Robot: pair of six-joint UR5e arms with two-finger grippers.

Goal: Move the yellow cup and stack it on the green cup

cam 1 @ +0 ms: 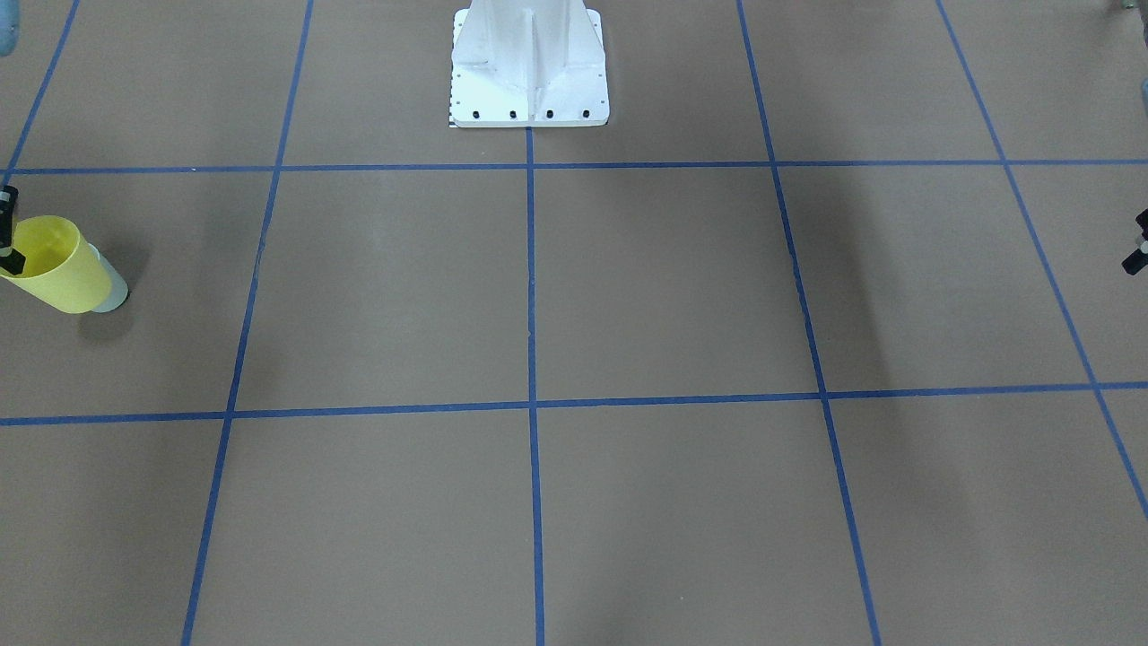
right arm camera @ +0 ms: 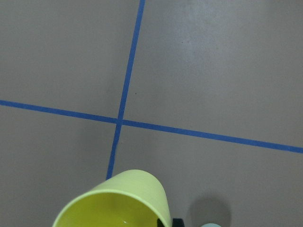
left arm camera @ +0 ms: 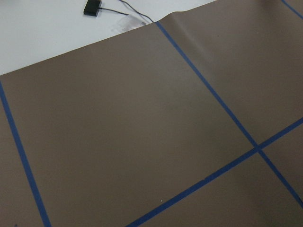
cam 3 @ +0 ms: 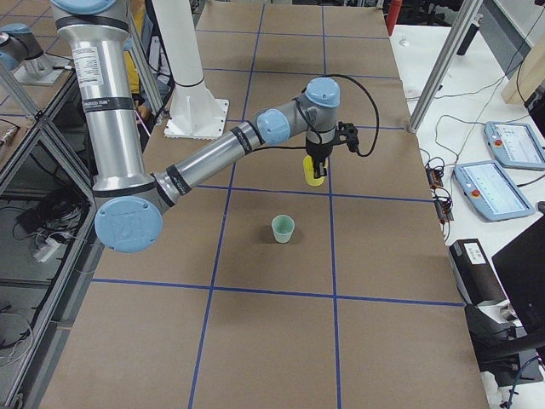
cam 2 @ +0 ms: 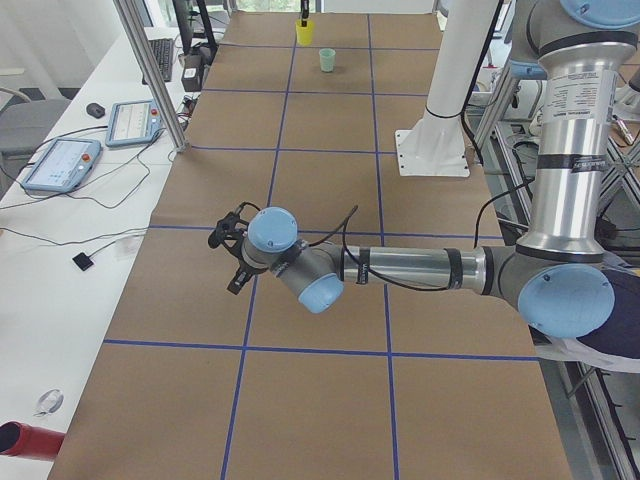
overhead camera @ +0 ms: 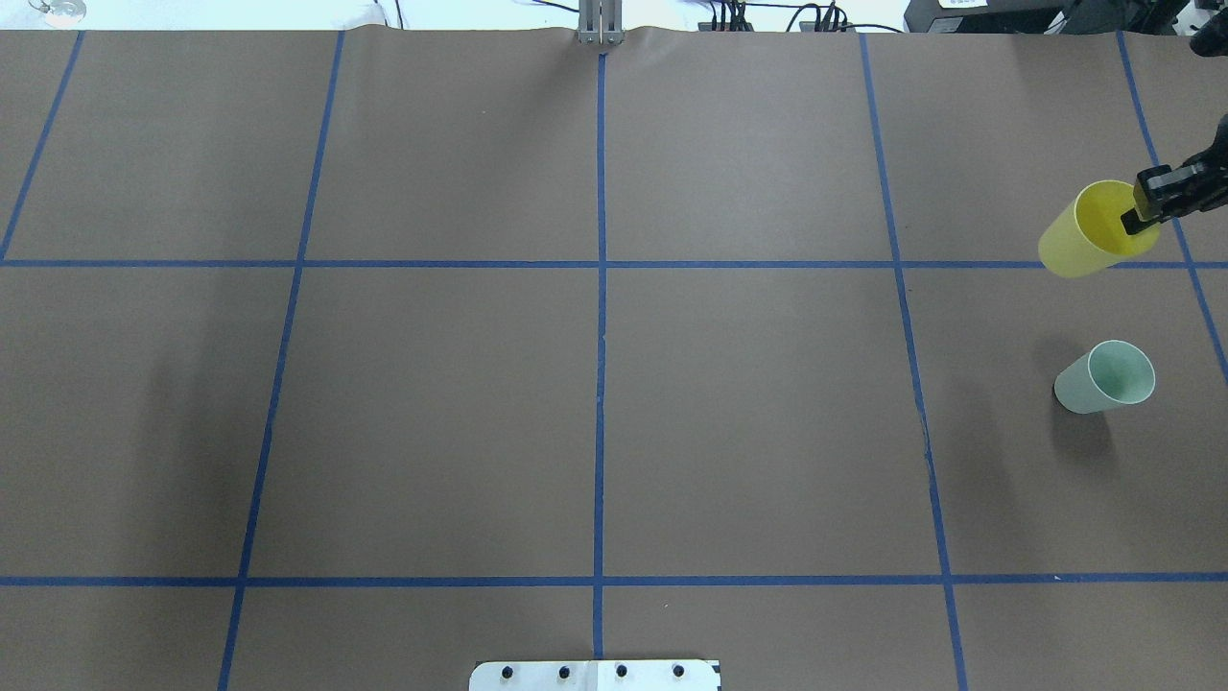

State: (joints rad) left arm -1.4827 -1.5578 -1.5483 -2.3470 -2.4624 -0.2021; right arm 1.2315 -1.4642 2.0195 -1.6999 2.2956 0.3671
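My right gripper [overhead camera: 1142, 209] is shut on the rim of the yellow cup [overhead camera: 1084, 235], one finger inside it, and holds it upright above the table. The green cup [overhead camera: 1103, 377] stands upright on the table, apart from the yellow cup and nearer the robot. In the front view the yellow cup [cam 1: 58, 265] hides most of the green cup [cam 1: 114, 289]. The right wrist view shows the yellow cup [right arm camera: 118, 201] at the bottom edge. My left gripper [cam 2: 232, 255] hovers over the table's other end, holding nothing; it is open.
The robot's white pedestal [cam 1: 529, 67] stands at the table's middle near the robot's side. Blue tape lines [overhead camera: 601, 288] grid the brown table. Both cups are close to the table's right end. Tablets [cam 3: 511, 145] lie on a white bench beyond the far edge.
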